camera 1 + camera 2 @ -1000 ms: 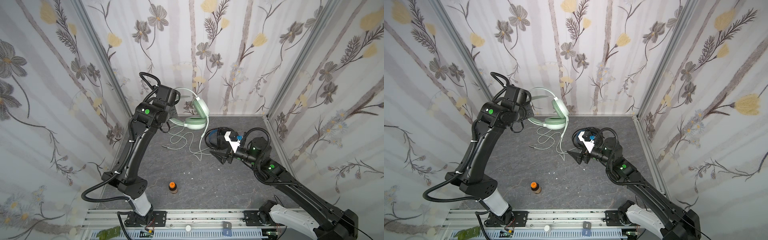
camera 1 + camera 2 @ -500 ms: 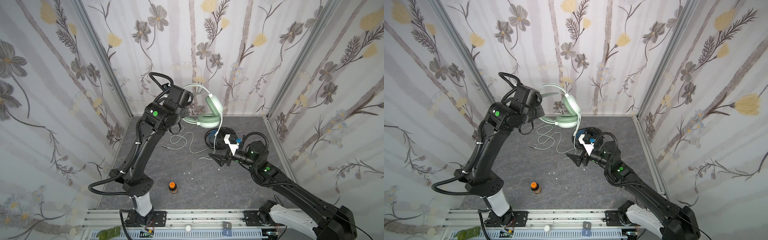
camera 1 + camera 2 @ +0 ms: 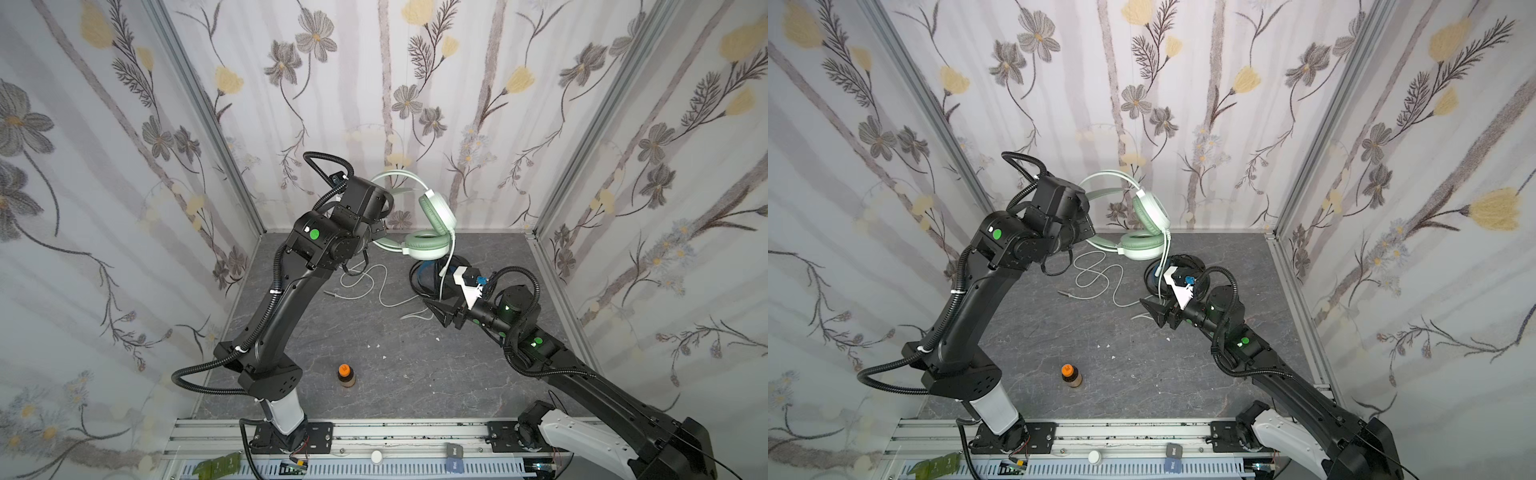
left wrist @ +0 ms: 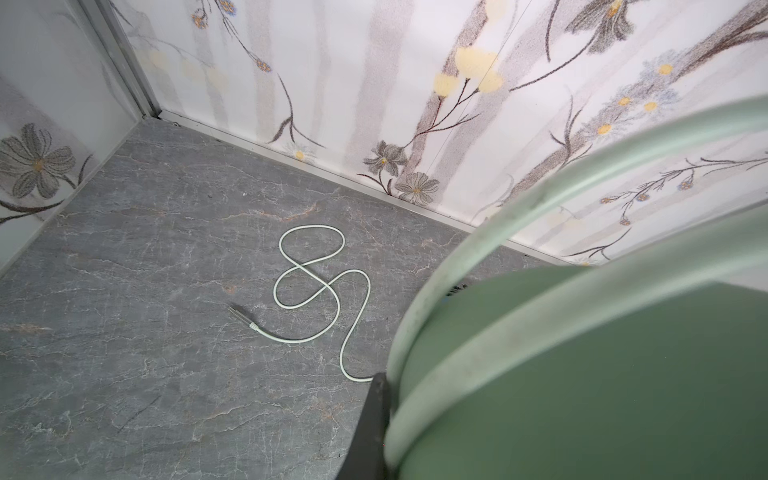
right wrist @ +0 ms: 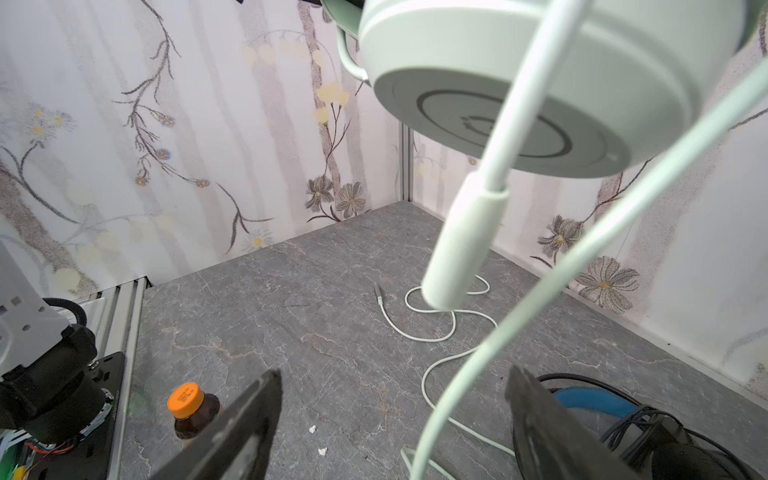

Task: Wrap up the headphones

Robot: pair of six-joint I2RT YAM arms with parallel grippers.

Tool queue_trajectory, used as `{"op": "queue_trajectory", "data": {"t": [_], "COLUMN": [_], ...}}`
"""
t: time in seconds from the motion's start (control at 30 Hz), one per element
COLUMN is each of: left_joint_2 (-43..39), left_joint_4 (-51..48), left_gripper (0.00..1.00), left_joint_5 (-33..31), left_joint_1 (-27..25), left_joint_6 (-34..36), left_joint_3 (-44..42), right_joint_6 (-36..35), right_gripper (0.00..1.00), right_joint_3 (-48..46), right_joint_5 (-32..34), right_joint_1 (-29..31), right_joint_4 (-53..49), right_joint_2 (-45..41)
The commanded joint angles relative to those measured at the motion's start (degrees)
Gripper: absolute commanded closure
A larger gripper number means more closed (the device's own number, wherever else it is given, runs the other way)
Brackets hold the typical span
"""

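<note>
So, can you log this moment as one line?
left gripper: shut on green headphones, in air | right gripper: open, white cable between jaws | black headphones: on table

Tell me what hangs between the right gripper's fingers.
The white cable of the mint-green headset runs between the open fingers of the right gripper, touching neither, in the right wrist view.

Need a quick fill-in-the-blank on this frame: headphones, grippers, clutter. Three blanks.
1. The left gripper holds the mint-green headphones above the table by their ____.
2. The right gripper has its jaws ____, and in the right wrist view the white cable runs between them.
3. The small bottle standing on the table has a cap coloured ____.

Missing words: headband; open; orange.
</note>
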Motion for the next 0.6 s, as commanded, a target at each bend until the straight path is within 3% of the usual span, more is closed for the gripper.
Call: {"op": "queue_trajectory", "data": {"t": [0.0, 0.4, 0.57], "left_joint_2": [-2.19, -10.37, -13.30], "left_joint_4": [8.60, 19.07, 22.73], "left_gripper": [1.00, 1.00, 1.00], "left_joint_5": [0.05, 1.43, 1.68], "left_joint_1": [-0.08, -0.12, -0.07], "left_joint_6": [-3.52, -6.78, -8.79], "left_joint_3": [-2.93, -15.35, -19.66], "right_joint_6": [-0.68, 0.84, 1.03], "right_gripper": [0.19, 0.46, 0.69], "right_joint_3": [-0.15, 1.57, 2.47], "right_joint_5": [0.89, -2.28, -5.46], "right_joint_1": [-0.06, 0.05, 0.07], "right_joint_4": [2.06, 1.26, 1.43], "right_joint_2": [-0.19, 3.21, 4.62]}}
